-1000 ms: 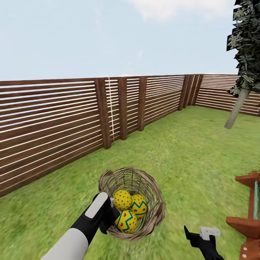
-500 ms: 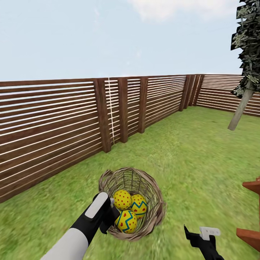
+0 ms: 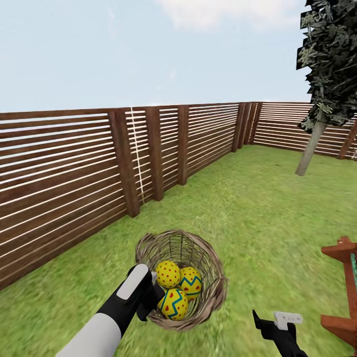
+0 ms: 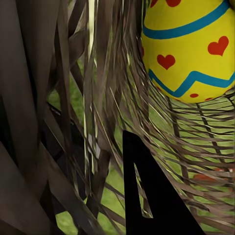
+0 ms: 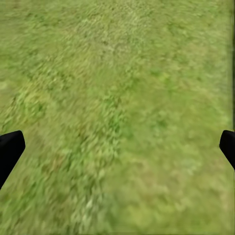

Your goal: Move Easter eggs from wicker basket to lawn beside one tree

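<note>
The jaws of the left gripper (image 3: 148,300) were clamped on the near rim of the round brown woven wicker basket (image 3: 210,267); the left wrist view looked straight through the weave, with one dark finger (image 4: 154,196) lying against the strands. The jaws of the right gripper (image 3: 275,322) stood spread wide with nothing between them, and its wrist view showed only patchy green lawn (image 5: 117,107) between two black fingertips (image 5: 10,149).

All three yellow Easter eggs sat inside the basket, touching one another: the red-dotted egg (image 3: 168,274) at the basket's 9 o'clock, the egg with the blue zigzag band (image 3: 191,281) at its centre right, and the heart-and-zigzag egg (image 3: 173,303) at 6 o'clock, nearest the left gripper. None was on the grass yet.

The relation that mattered was the tree with the pale straight trunk and dark mottled leaves (image 3: 310,151), which stood well apart from the basket, at about 1 o'clock in the head view, in front of the brown slatted wooden fence (image 3: 64,168). The left arm was plainly the nearer one to the eggs. A red-brown wooden frame (image 3: 342,292) stood at 4 o'clock, near the right gripper, and could have got in that arm's way.
</note>
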### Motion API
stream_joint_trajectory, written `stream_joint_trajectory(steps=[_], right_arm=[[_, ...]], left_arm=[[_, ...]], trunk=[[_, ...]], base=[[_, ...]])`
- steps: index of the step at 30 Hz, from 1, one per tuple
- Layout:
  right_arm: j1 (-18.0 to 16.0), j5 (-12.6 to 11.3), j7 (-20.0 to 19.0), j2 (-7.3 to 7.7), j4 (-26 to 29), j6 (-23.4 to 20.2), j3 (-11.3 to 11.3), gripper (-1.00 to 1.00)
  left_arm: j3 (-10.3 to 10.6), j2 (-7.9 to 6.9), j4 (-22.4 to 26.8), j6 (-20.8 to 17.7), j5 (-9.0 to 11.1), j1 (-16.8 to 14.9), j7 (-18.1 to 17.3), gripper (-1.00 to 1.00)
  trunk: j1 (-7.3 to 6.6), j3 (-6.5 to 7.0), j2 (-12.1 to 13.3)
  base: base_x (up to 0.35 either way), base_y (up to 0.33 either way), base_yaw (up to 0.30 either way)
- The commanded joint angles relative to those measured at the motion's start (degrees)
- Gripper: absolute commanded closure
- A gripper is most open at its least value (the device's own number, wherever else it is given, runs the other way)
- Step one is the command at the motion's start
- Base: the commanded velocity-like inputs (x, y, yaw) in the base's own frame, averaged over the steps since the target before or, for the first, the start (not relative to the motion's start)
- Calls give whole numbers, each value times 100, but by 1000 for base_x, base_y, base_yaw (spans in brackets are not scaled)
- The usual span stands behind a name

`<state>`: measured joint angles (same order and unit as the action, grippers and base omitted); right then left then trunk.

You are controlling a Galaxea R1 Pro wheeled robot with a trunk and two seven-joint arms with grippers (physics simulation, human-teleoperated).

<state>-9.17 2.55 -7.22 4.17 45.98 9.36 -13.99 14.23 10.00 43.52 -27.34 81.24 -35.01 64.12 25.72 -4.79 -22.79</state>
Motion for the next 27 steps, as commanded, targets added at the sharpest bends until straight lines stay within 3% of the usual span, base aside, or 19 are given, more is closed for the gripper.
stream_joint_trajectory(steps=[1, 14, 27], right_arm=[[-6, 26, -42, -4, -2, 19, -25, -100], [-6, 35, -40, -4, -2, 18, -18, -100], [-6, 34, -36, -4, -2, 21, -7, -100]], left_arm=[[1, 0, 8, -25, 23, -6, 30, 100], [1, 0, 8, -26, 23, -6, 29, 100], [1, 0, 16, -25, 24, -6, 21, 100]], trunk=[[7, -12, -13], [7, -12, -13], [7, 0, -13]], base=[[332, 97, -248], [332, 97, -243], [332, 97, -82]])
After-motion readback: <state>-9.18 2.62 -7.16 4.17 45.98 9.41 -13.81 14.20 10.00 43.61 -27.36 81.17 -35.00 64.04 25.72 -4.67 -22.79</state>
